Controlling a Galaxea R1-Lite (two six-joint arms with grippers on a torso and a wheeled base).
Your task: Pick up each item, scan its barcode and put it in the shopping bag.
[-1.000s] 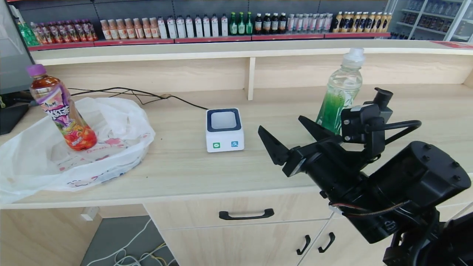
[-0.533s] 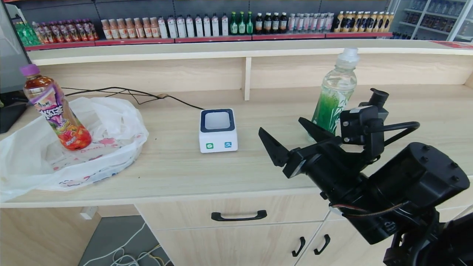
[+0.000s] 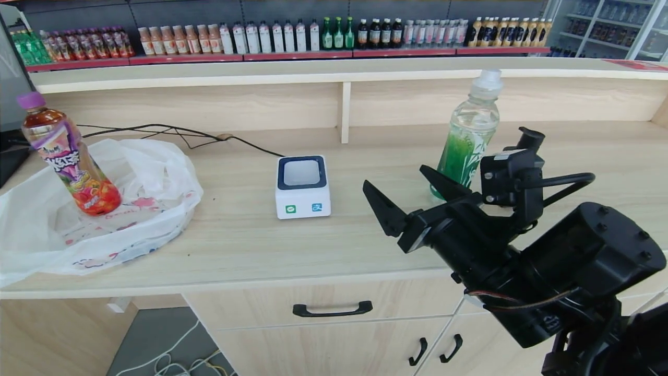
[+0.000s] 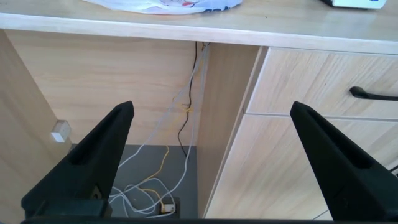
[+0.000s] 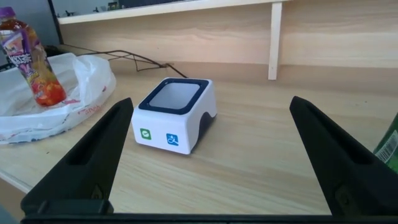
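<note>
The right gripper point(image 3: 394, 176) hangs empty, its two fingers spread wide apart, on the robot's right of the scanner point(image 3: 302, 185) and nearer the counter's front edge. The green bottle point(image 3: 467, 141) stands upright beyond that gripper, further right of the scanner. Left of the scanner, the tea bottle point(image 3: 65, 156) with its purple cap leans slightly on the spread-open white shopping bag point(image 3: 130, 172).

The right wrist view frames the scanner's window and two front icons between the fingers. The left wrist view shows the left gripper point(image 4: 211, 107), also wide apart and empty. It is held higher than the counter top, facing the cabinet front, with loose floor cables point(image 4: 149, 186) beneath.

The counter point(image 3: 261, 245) is pale wood. A black cable point(image 3: 172, 130) runs from behind the scanner toward the left. Behind the scanner rises a ledge, and beyond it a shelf of drinks point(image 3: 313, 36).

The right arm rises from the lower right, angled toward the scanner.
</note>
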